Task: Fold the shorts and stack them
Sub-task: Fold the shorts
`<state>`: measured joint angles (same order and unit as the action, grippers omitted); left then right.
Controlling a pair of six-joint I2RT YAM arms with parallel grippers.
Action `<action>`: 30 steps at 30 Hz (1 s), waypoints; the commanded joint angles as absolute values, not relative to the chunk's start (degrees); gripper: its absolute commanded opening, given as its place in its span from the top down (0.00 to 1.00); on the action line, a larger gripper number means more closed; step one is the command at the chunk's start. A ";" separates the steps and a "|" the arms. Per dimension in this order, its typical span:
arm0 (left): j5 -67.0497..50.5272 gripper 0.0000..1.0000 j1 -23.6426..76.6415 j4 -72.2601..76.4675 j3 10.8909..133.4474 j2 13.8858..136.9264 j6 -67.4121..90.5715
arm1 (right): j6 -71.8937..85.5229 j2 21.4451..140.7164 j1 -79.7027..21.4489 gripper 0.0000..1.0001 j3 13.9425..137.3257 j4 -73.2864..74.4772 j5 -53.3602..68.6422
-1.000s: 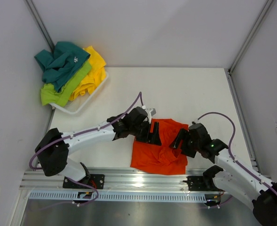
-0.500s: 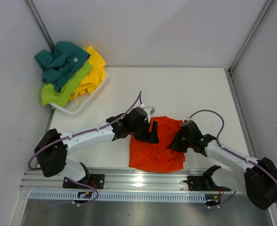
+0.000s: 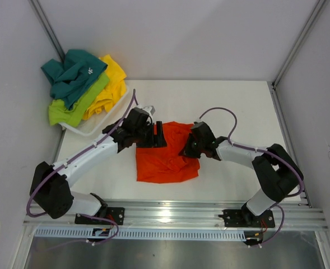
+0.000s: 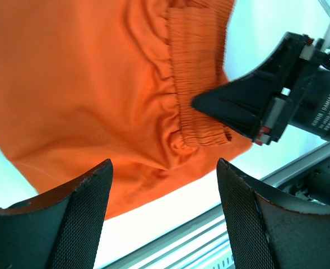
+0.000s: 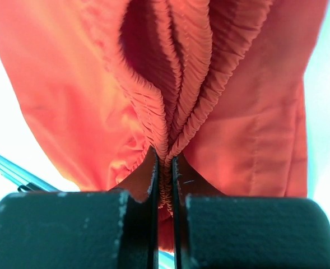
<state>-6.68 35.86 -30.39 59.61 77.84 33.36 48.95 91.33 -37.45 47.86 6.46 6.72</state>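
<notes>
Tabletop [image 3: 232,106], orange shorts [image 3: 163,165] (waistband) in right gripper [image 5: 165,161]

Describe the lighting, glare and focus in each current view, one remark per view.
Top external: evenly lit and sharp, with glare on the metal rail. Left wrist: the table around the orange shorts is blown out to white; the fabric's top edge looks smeared. Right wrist: the right gripper is dark and soft-focused close up, the background overexposed.

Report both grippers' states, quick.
Left gripper: open, nothing between its jaws.
Right gripper: shut on the bright orange fabric shorts, pinching the elastic waistband.
</notes>
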 commanded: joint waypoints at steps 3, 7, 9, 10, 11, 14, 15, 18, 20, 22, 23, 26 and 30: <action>-4.49 0.23 35.95 -33.05 63.46 76.38 29.71 | 39.48 88.78 -36.74 1.00 52.13 6.25 8.43; -4.22 0.23 35.86 -29.72 63.11 79.70 29.62 | 37.97 84.91 -32.35 1.00 45.37 -0.69 14.85; -5.45 0.24 35.95 -25.87 63.54 81.55 29.79 | 38.23 84.90 -29.81 1.00 40.36 -7.01 18.01; -6.23 0.24 35.95 -24.62 63.89 84.17 29.79 | 38.84 85.25 -29.01 1.00 38.86 -8.95 18.80; -8.24 0.24 35.95 -23.48 64.68 85.59 29.71 | 39.02 85.78 -28.48 1.00 37.37 -13.23 20.55; -9.32 0.25 36.65 -20.83 67.06 90.60 28.83 | 38.85 88.06 -27.86 1.00 33.76 -18.53 21.36; -9.23 0.25 37.17 -20.57 67.32 91.49 28.57 | 38.59 88.50 -27.86 1.00 32.97 -19.41 21.53; -9.49 0.25 38.14 -17.33 68.20 94.21 28.21 | 37.36 90.61 -27.86 1.00 32.78 -21.01 21.01; -9.32 0.25 38.76 -16.53 68.82 96.23 27.78 | 36.31 92.02 -27.86 0.98 33.31 -19.61 19.61; -7.83 0.25 39.90 -16.78 69.96 97.55 27.34 | 35.86 92.02 -28.12 0.78 33.92 -16.63 16.11; -7.39 0.25 40.34 -16.96 70.74 98.17 27.16 | 35.69 91.24 -28.30 0.70 34.10 -15.48 14.87; -4.75 0.25 41.92 -17.66 72.68 100.02 26.54 | 34.37 87.21 -29.26 0.44 34.54 -10.05 9.08; -3.52 0.25 42.98 -18.02 74.53 102.39 26.46 | 33.31 81.06 -29.97 0.39 35.77 -3.79 4.84</action>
